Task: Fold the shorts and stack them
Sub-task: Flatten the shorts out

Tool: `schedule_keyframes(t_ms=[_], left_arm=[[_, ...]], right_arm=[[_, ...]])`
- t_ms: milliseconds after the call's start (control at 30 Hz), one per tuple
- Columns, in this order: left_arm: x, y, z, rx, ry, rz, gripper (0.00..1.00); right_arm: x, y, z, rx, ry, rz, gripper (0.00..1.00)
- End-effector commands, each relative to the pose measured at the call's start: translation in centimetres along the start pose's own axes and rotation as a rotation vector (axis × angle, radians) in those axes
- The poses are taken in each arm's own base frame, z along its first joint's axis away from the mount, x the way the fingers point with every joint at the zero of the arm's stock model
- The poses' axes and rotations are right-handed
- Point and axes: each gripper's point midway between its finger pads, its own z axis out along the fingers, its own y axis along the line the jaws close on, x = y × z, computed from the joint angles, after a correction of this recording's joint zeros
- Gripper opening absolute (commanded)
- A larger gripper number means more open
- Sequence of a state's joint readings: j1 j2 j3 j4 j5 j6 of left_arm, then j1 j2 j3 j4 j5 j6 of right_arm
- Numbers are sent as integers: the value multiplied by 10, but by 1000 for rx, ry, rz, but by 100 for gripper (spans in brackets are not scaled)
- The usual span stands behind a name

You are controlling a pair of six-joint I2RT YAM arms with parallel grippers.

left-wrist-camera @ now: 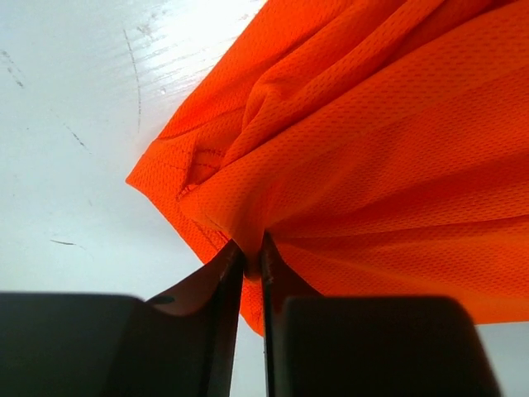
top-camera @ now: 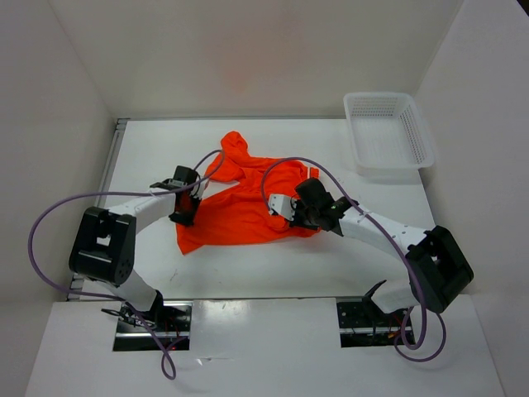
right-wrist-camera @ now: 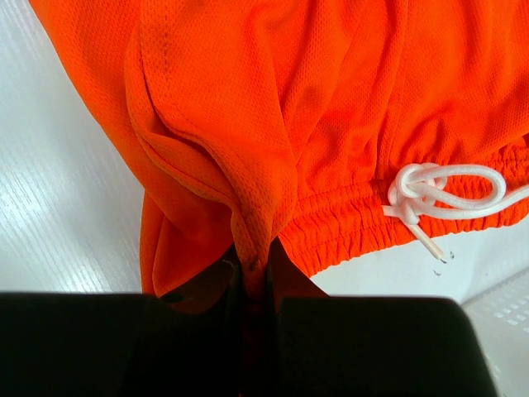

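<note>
On white tbl (top-camera: pixel 273 265): rumpled mesh shorts (top-camera: pixel 240 207)

Bright, even light; glare whitens the table (left-wrist-camera: pixel 207 25); shadows soft.

In both wrist views the shorts (left-wrist-camera: pixel 372 124) run past the top and right frame edges, so their full outline is not shown. The finger bodies of the left end effector (left-wrist-camera: pixel 252 248) and the right end effector (right-wrist-camera: pixel 252 265) appear dark and blurred. The drawstring (right-wrist-camera: pixel 438 190) exits the right edge. Only a corner of the basket (right-wrist-camera: pixel 506 318) is visible in the right wrist view.
</note>
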State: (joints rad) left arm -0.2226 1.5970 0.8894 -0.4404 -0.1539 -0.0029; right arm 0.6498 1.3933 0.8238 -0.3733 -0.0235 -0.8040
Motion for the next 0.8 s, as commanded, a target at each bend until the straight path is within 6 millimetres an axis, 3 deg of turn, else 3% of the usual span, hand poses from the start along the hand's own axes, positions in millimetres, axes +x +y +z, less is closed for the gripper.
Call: schedule_keyframes(t_ms=[0, 100, 267, 333, 500, 767], left_arm=[[-17, 14, -11, -30, -24, -24, 22], [-18, 16, -14, -25, -28, -34, 40], [-10, 15, -11, -24, -13, -32, 42], [-10, 18, -10, -27, -12, -41, 39], [-11, 21, -10, -32, -19, -52, 20], [-3, 21, -9, -23, 9, -57, 0]], right_arm=[[-8, -7, -2, 28, -38, 4, 0], [-5, -4, -1, 22, -32, 4, 0], [-6, -6, -3, 28, -38, 4, 1], [-6, -6, -3, 28, -38, 4, 1], [-7, -5, -3, 22, -45, -6, 1], [-9, -10, -3, 52, -49, 23, 0]])
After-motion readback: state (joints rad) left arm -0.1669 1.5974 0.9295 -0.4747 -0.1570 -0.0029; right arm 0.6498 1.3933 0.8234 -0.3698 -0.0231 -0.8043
